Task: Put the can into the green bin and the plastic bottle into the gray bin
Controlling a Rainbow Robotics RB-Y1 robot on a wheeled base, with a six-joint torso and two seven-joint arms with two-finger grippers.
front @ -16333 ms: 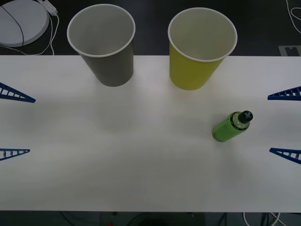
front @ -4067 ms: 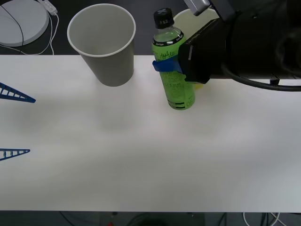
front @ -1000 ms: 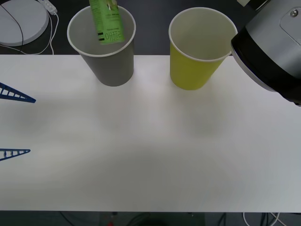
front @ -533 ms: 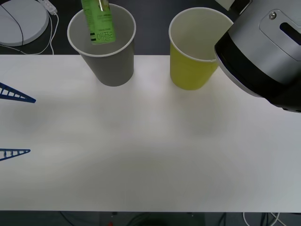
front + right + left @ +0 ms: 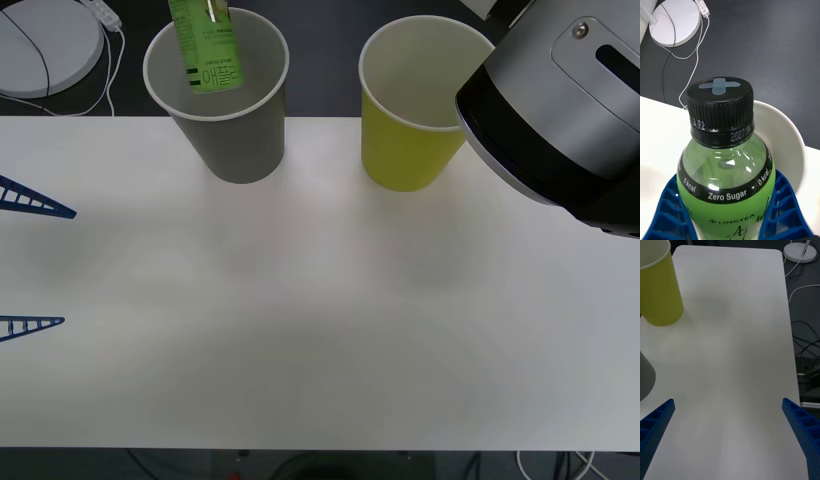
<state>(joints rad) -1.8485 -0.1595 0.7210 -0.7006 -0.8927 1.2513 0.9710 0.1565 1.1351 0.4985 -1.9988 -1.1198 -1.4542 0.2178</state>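
The plastic bottle [image 5: 205, 48] of green liquid hangs upright over the open mouth of the gray bin [image 5: 228, 130], its bottom end just above the white rim. My right gripper [image 5: 730, 225] is opening around the bottle [image 5: 726, 165] below its black cap, blue fingers [image 5: 668, 210] on both sides, with the bin's rim [image 5: 790, 146] beneath. The green bin [image 5: 415, 140] stands to the right of the gray one, partly behind my right arm [image 5: 560, 100]. My left gripper [image 5: 30, 262] waits open at the table's left edge. The can is out of view.
A white round base [image 5: 45, 45] with a cable lies on the dark floor beyond the table's far left corner. The white table [image 5: 320, 320] is bare in front of the bins. My left wrist view shows the green bin [image 5: 657, 288] and the table's far edge.
Over the last second the bottle has stayed nearly still over the gray bin's mouth, and my right arm's bulk has stayed nearly still with it. The left arm has stayed still.
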